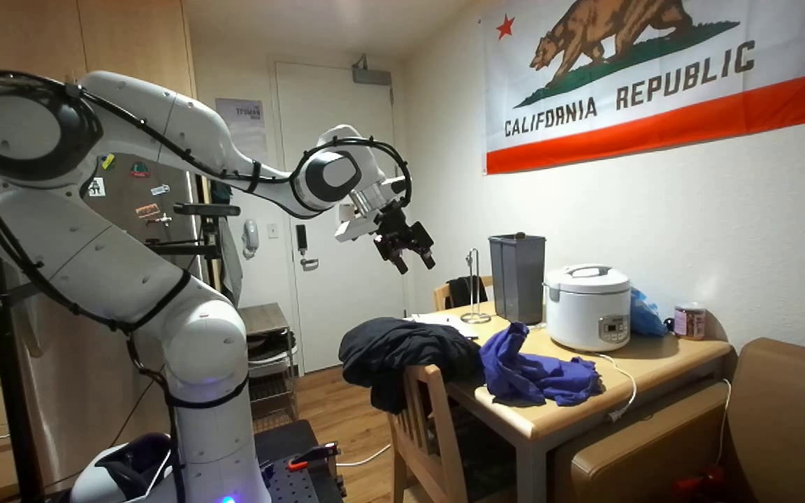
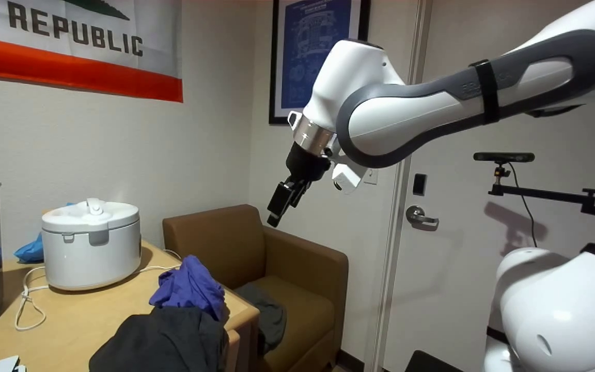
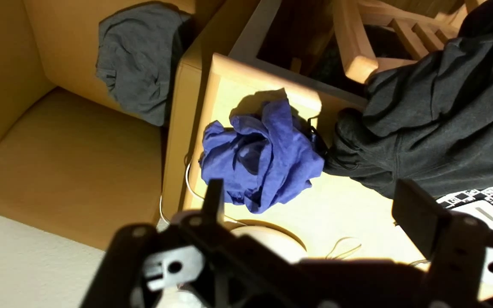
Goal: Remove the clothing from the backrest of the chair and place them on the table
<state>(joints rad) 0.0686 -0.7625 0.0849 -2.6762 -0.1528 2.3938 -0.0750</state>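
A home's dining corner, kitchen close by: a rice cooker (image 1: 588, 314) and a lidded jar (image 1: 690, 323) stand toward the wall-side edge of a wooden table (image 1: 661, 360), with a cushioned brown seat (image 1: 787, 419) just beside the table's end. A California flag (image 1: 654, 70) hangs above, a framed blue print (image 2: 318, 57) on the adjoining wall (image 2: 359, 222). I can see magnets (image 1: 147, 209) dotting a refrigerator (image 1: 123, 195) beneath wooden cabinets (image 1: 137, 35).

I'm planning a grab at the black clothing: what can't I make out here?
Black clothing: cut off by the bottom edge in an exterior view, by the right edge in the wrist view.
Chair: part of its backrest's top is hidden under that clothing in an exterior view.
Cooker: mostly hidden behind the tool in the wrist view.
Jar: print too small to read in an exterior view.
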